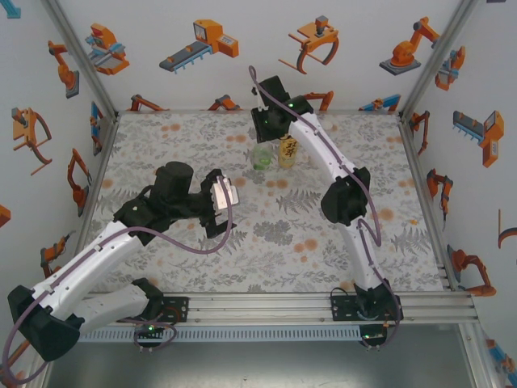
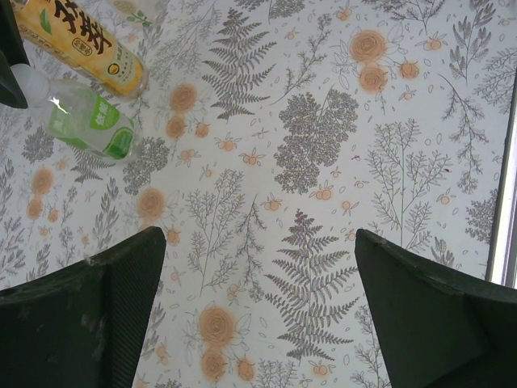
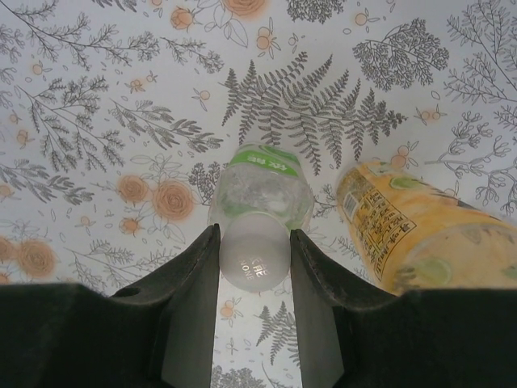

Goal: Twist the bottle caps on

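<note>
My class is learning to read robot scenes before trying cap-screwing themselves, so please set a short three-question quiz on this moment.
1. True or false: the left gripper is holding a bottle.
2. The right gripper is shut on: A) a label; B) the round white plastic cap of the clear green-labelled plastic bottle; C) nothing.
3. What colour is the bottle standing beside that one?
Key: 1 false, it is open and empty; 2 B; 3 yellow, the yellow plastic bottle.
</note>
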{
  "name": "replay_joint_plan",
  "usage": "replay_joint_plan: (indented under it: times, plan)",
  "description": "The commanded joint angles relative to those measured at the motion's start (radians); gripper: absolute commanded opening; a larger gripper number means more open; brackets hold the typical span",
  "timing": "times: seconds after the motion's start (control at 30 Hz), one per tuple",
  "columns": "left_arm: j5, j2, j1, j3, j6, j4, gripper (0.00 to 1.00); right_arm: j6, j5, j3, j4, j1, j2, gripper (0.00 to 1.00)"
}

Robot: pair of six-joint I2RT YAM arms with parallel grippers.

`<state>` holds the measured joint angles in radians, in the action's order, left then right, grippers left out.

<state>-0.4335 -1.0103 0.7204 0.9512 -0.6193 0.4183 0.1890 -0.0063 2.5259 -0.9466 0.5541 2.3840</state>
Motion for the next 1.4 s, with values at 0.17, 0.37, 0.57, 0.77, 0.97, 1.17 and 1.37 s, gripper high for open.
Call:
replay_joint_plan:
  times: [0.17,0.37,0.57,0.77,0.97,1.17,1.37]
  plan:
    - [-0.002,-0.006,0.006,-0.003,0.013,-0.012,0.93,-0.012,0.023,-0.007,0.022,0.003,0.016,0.36]
    - [0.001,-0.011,0.005,-0.003,0.012,-0.010,0.94,-0.035,0.038,0.049,0.026,0.003,-0.001,0.46]
    - [0.025,-0.009,0.006,-0.007,0.012,-0.012,0.95,-0.056,0.042,0.061,0.028,0.002,-0.051,0.53]
    - [0.061,-0.012,0.004,-0.015,0.030,-0.038,0.97,-0.097,0.069,0.009,0.007,0.001,-0.148,0.56]
    - [0.114,-0.025,-0.021,-0.015,0.072,-0.076,0.97,-0.141,0.160,-0.136,0.009,-0.007,-0.293,0.77]
    - [0.156,-0.048,-0.084,-0.010,0.199,-0.179,0.97,-0.175,0.272,-0.320,0.022,-0.023,-0.448,0.91]
    - [0.342,-0.077,-0.119,-0.044,0.334,-0.265,0.97,-0.167,0.319,-0.605,0.097,-0.069,-0.650,0.99]
